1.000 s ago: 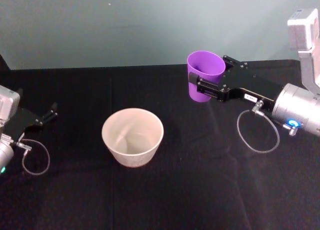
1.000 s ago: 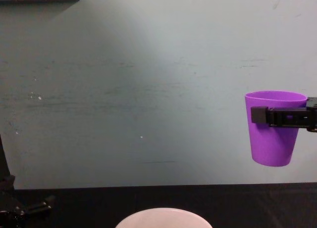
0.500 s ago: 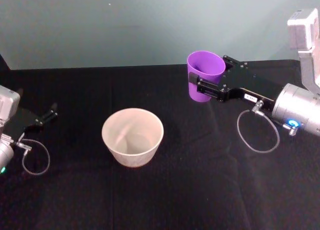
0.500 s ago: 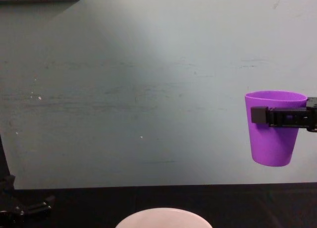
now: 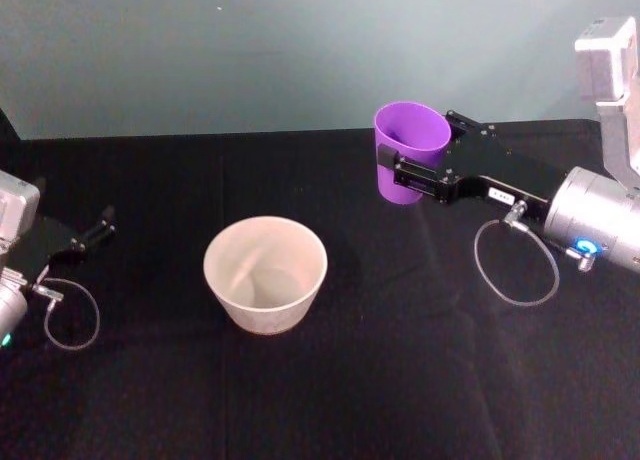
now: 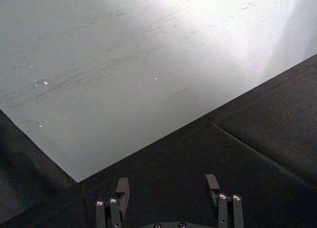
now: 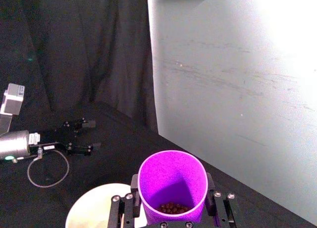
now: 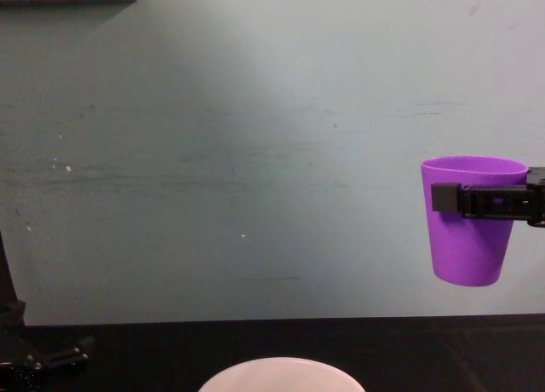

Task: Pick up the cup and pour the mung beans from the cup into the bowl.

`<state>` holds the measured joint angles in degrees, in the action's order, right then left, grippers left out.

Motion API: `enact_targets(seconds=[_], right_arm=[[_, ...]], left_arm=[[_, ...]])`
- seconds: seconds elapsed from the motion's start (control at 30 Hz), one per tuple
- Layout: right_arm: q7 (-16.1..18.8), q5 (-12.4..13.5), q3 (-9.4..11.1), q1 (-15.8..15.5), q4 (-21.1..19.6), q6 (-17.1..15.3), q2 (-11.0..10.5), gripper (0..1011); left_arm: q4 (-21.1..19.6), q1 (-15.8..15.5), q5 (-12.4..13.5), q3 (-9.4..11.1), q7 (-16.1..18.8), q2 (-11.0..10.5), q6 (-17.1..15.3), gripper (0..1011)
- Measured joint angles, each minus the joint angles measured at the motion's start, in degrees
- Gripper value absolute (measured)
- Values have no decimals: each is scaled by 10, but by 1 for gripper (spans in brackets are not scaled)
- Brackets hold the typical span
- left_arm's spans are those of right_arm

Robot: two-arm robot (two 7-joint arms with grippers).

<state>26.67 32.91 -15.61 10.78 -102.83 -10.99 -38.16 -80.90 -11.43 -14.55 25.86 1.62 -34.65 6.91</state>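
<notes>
My right gripper [image 5: 418, 142] is shut on the purple cup [image 5: 405, 170] and holds it upright above the table, to the right of the bowl and farther back. In the right wrist view, mung beans [image 7: 173, 207] lie at the bottom of the cup [image 7: 172, 181]. The pale bowl [image 5: 262, 315] stands on the black cloth in the middle, and its rim [image 8: 281, 368] shows low in the chest view, with the cup [image 8: 471, 239] high at the right. My left gripper [image 5: 100, 225] rests open at the far left, with nothing between its fingers [image 6: 121, 188].
A black cloth [image 5: 400, 380] covers the table up to a pale green wall [image 5: 250, 50]. A loose cable loop [image 5: 515, 265] hangs under the right wrist, and another cable loop [image 5: 70, 315] lies by the left arm. Open cloth lies all round the bowl.
The left arm has stayed still at the left edge. The cup, the right gripper and the bowl have stayed where they were.
</notes>
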Motion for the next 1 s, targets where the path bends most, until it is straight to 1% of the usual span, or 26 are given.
enact_targets(seconds=[1.0], right_arm=[[0, 0, 0, 0, 0, 0, 0, 729]], left_arm=[[0, 0, 0, 0, 0, 0, 0, 1000]])
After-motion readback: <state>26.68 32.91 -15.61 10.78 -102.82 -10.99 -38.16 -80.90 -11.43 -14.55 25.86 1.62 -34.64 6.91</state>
